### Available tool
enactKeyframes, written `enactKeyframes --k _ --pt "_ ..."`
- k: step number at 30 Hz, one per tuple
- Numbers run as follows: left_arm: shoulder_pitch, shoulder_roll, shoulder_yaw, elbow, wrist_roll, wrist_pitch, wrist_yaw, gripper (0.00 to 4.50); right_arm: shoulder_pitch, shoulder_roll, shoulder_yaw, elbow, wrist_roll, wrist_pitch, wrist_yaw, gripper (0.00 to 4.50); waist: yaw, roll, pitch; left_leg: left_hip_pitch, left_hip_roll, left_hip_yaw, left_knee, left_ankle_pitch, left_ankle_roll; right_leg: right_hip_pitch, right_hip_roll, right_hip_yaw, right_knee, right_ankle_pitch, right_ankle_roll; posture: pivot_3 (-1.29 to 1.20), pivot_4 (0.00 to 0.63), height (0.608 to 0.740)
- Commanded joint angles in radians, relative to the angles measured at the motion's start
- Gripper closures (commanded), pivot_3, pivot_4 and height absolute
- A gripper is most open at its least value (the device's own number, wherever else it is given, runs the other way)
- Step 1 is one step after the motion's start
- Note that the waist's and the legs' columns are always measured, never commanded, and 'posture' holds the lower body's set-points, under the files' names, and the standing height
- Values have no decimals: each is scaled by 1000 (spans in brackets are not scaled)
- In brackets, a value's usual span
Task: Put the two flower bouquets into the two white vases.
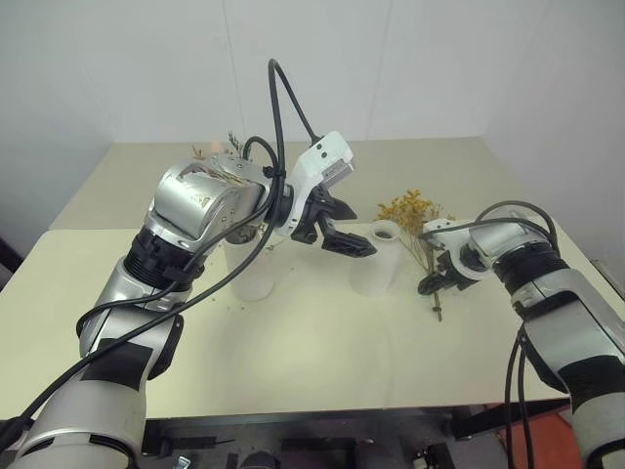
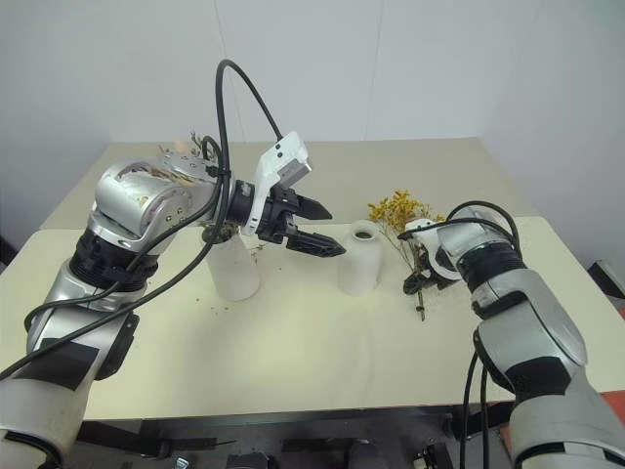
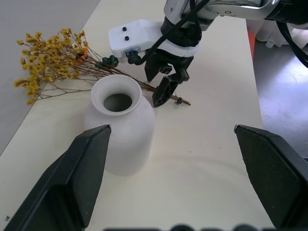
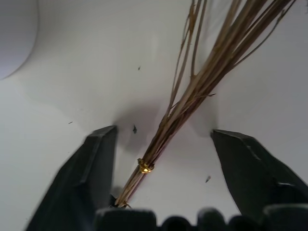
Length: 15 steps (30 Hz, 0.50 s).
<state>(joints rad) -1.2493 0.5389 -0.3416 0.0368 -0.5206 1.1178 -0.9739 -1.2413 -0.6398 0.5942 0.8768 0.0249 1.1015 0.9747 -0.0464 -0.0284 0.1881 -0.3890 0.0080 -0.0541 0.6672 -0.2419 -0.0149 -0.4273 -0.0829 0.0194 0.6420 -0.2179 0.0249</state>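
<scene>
The right gripper [image 4: 159, 183], fingers spread and not yet pinching, stands over the tied end of the yellow bouquet [image 3: 53, 60] on the table [image 1: 322, 342]. The stems run away from its palm toward the narrow-necked vase [image 3: 120, 127]; probably no contact yet.

Light was bright, even and diffuse; shadows on the table [image 1: 322, 342] were soft. The right wrist view was blurred; the head views curved at their edges.

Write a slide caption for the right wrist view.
Open right gripper straddles the bound brown stems of the yellow bouquet on the table.
</scene>
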Motion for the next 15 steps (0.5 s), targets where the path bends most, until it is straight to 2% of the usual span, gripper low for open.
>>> enactKeyframes --k 1,7,8,11,15 --pt "-15 2 24 -17 8 -1 -7 0 -16 12 -25 39 -36 -33 24 2211 -1 0 0 0 0 0 0 0 0 0 0 0 0 0 0 0 150 740" --pt "-14 0 24 -14 20 -12 -6 0 -48 15 -102 69 -45 -5 36 4333 -1 0 0 0 0 0 0 0 0 0 0 0 0 0 0 0 150 740" --pt "-14 -1 25 -14 22 -15 -6 0 -58 17 -128 87 -42 5 20 4456 -1 0 0 0 0 0 0 0 0 0 0 0 0 0 0 0 150 740" --pt "-10 1 30 -15 23 -22 -8 0 -89 30 -250 155 -19 37 -87 4456 0 2 1 0 0 0 0 0 0 0 0 0 0 0 0 0 150 740" --pt "1 7 41 -19 20 -24 -6 0 -131 27 -541 248 74 16 -357 4456 1 2 1 -1 0 0 0 0 0 -1 0 0 0 0 0 0 150 740"
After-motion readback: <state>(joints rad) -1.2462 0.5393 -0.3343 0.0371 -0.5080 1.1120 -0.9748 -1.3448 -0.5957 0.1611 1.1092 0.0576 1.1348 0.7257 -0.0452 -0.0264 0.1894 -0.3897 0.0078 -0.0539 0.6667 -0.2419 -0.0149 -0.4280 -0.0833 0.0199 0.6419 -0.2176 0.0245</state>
